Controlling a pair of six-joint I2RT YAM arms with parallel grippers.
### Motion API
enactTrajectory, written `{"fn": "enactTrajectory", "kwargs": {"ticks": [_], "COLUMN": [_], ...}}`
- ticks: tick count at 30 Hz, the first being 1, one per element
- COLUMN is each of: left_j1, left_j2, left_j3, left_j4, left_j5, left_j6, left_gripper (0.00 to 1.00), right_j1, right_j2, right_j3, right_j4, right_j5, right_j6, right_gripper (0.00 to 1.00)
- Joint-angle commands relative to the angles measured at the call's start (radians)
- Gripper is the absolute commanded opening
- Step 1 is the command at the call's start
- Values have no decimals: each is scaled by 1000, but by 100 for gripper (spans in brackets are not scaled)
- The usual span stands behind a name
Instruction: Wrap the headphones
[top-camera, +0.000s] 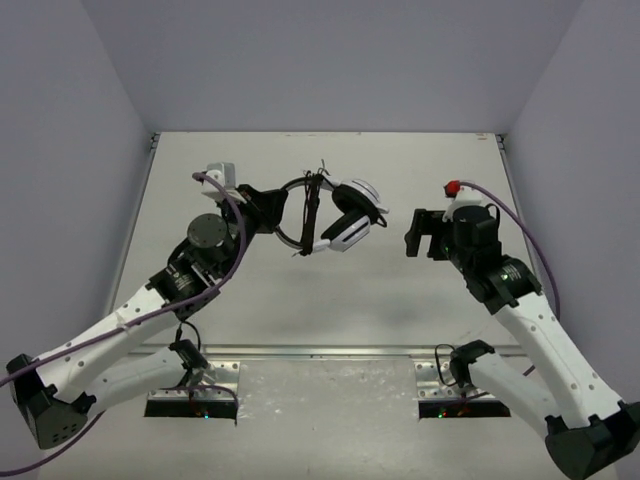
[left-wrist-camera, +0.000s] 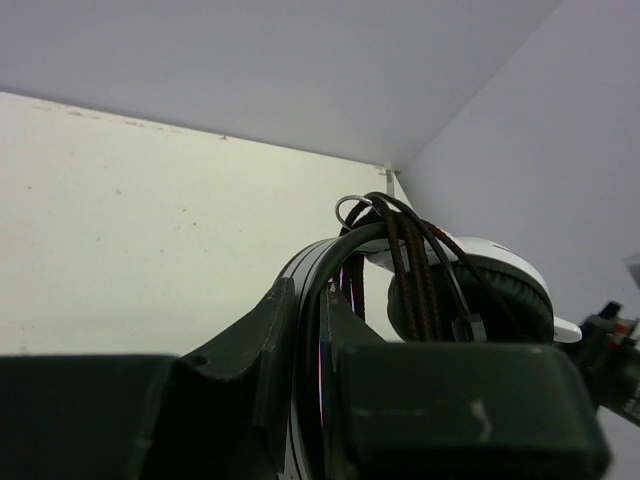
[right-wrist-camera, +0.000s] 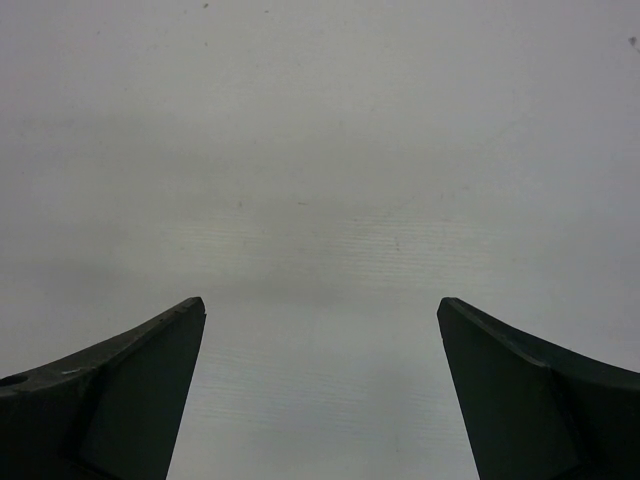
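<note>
Now the left tool (top-camera: 272, 212) grips the headphones (top-camera: 352, 228) above the tabletop (top-camera: 330, 300). The right tool (top-camera: 420, 235) gapes wide, empty. Best lower them softly so the wound cord (left-wrist-camera: 410, 270) stays on.

One set of headphones (top-camera: 338, 214) above one pale table (top-camera: 400, 290): two white-and-black ear cups (top-camera: 358, 196), one thin headband (top-camera: 283, 235), one dark cord (left-wrist-camera: 415, 280) (bunched in loops I cannot count). I field two arms (top-camera: 120, 340), my left gripper (top-camera: 272, 210) and right gripper (top-camera: 418, 233), four fingers (right-wrist-camera: 120, 400) in all, two purple cables (top-camera: 236, 235), two mounting plates (top-camera: 195, 398).
</note>
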Motion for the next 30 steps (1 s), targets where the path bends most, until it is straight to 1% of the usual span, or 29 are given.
{"fn": "enactTrajectory", "kwargs": {"ticks": [1, 2, 3, 5, 6, 9, 11, 13, 16, 17, 19, 20, 25, 27, 30], "left_j1": [89, 136, 164, 219, 230, 243, 244, 246, 244, 241, 223, 211, 86, 44, 2], "left_j2": [39, 53, 85, 137, 158, 245, 283, 361, 432, 484, 536, 587, 742, 857, 947], "left_j3": [33, 29, 15, -11, -17, -29, -43, -68, -88, -94, -100, -97, -36, -1, 52], "left_j4": [150, 167, 181, 242, 260, 331, 377, 499, 599, 666, 725, 765, 845, 912, 981], "left_j5": [120, 151, 221, 313, 335, 372, 393, 439, 507, 518, 544, 544, 504, 496, 504], "left_j6": [-108, -122, -145, -171, -173, -171, -179, -194, -228, -237, -266, -271, -257, -274, -314], "left_gripper": [0, 0, 0, 0, 0, 0, 0, 0, 0, 0, 0, 0, 0, 0, 0], "right_j1": [-3, -3, -3, -3, -2, -2, -3, -3, -3, -3, -3, -3, -2, -3, -3], "right_j2": [-65, -94, -108, -150, -161, -191, -200, -211, -246, -256, -266, -266, -279, -288, -296], "right_j3": [91, 117, 131, 171, 188, 252, 293, 321, 335, 341, 370, 382, 447, 458, 459], "right_j4": [-127, -143, -172, -211, -227, -288, -314, -347, -351, -350, -367, -391, -460, -485, -515], "right_j5": [94, 97, 98, 94, 90, 55, -13, -107, -212, -306, -349, -367, -387, -392, -401], "right_j6": [16, 13, 12, 4, -1, -10, -18, -21, -21, -19, -19, -19, -34, -42, -57], "right_gripper": [99, 99, 99, 99, 99, 99, 99, 99, 99, 99, 99, 99, 99, 99, 99]}}
